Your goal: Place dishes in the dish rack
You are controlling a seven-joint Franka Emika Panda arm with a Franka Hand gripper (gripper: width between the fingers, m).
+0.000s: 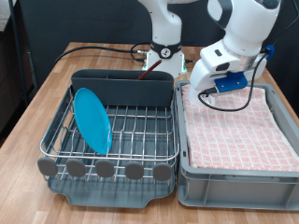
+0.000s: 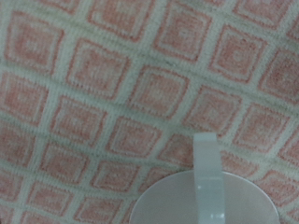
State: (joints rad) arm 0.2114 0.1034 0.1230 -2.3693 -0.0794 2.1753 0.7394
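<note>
Jaws: you cannot tell their state. The gripper (image 1: 207,91) sits low over the far end of the grey crate (image 1: 234,173), at about 2 o'clock in the exterior view, but the white hand housing hides its fingers, and no finger shows in the wrist view either.

Nearest thing — the white mug (image 2: 204,198), seen by both cameras: a pale rim and a handle resting on the pink checked cloth (image 2: 103,84). The exterior view shows it partly, under the hand. Nothing is visibly held.

Done so far, by how things lie: the blue plate (image 1: 92,119) stands on edge in the dish rack (image 1: 112,140), around 9 o'clock in the exterior view. A reddish stick in the utensil caddy (image 1: 121,87) may be the wooden spoon (image 1: 143,74) — too small to be sure.

Judgement on the step in hand: this looks like the approach to the mug.
- Centre over the rim or handle before closing; the mug sits at the edge of the wrist picture, so alignment looks off.
- Descend squarely; the cloth is soft and could let the mug tip.
- Keep clear of the crate wall on lift.

The exterior view gives arm pose and rack state; the wrist view gives only mug and cloth. The counter (image 1: 37,103) shows only in the exterior view.
</note>
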